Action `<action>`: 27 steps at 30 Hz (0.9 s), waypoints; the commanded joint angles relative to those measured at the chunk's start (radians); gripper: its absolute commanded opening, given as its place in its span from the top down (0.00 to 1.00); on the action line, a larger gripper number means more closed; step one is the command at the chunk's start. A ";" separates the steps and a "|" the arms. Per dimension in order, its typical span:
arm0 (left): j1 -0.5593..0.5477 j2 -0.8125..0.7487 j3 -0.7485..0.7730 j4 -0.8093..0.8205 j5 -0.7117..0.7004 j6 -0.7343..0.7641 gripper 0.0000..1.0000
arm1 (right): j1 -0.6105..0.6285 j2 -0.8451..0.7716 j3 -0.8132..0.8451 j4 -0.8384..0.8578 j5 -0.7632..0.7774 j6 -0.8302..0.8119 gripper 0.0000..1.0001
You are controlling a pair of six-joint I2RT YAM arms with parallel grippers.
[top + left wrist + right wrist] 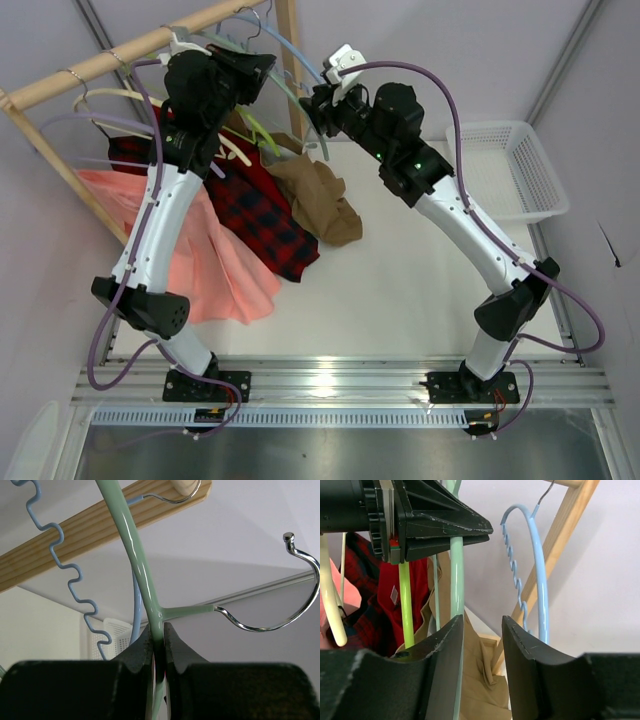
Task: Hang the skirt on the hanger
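The hanger (135, 555) is a pale sage-green bar with a silver hook (280, 615). My left gripper (159, 636) is shut on it just below the hook's junction, high up by the wooden rail (120, 60). The tan skirt (320, 200) droops from near the rack down onto the table. In the right wrist view its fabric (482, 680) hangs beside the hanger's bar (456, 575). My right gripper (482, 630) is open. The bar runs down the inner edge of its left finger (445, 650), and skirt cloth and a piece of the wooden rack show beyond the gap.
A light blue notched hanger (537, 570), a lime-green hanger (405, 605) and a cream one (330, 610) crowd the rail. A red plaid skirt (265, 215) and a salmon skirt (215, 260) hang left of the tan one. A white basket (510, 170) stands at the right.
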 commanded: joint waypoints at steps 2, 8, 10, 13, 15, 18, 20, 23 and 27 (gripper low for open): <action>0.013 -0.027 0.085 0.119 0.010 0.033 0.99 | -0.001 -0.040 -0.032 -0.035 -0.053 0.009 0.53; 0.013 -0.030 0.084 0.111 -0.003 0.059 0.99 | -0.035 -0.122 -0.122 0.034 -0.048 0.112 0.34; 0.013 -0.027 0.079 0.113 0.000 0.056 0.99 | -0.056 -0.135 -0.102 0.018 -0.076 0.178 0.33; 0.013 -0.023 0.078 0.116 0.008 0.047 0.99 | -0.072 -0.145 -0.106 0.017 -0.149 0.184 0.32; 0.013 -0.021 0.078 0.128 0.014 0.037 0.99 | -0.061 -0.139 -0.105 0.008 -0.146 0.158 0.32; 0.013 -0.026 0.085 0.136 0.014 0.031 0.99 | -0.055 -0.116 -0.100 -0.015 -0.130 0.134 0.32; 0.013 -0.027 0.082 0.136 0.014 0.034 0.99 | -0.055 -0.095 -0.088 -0.022 -0.129 0.134 0.32; 0.013 -0.032 0.075 0.129 0.010 0.039 0.99 | -0.053 -0.074 -0.069 -0.041 -0.171 0.131 0.33; 0.013 -0.030 0.079 0.129 0.013 0.036 0.99 | -0.044 -0.057 -0.063 -0.036 -0.179 0.123 0.33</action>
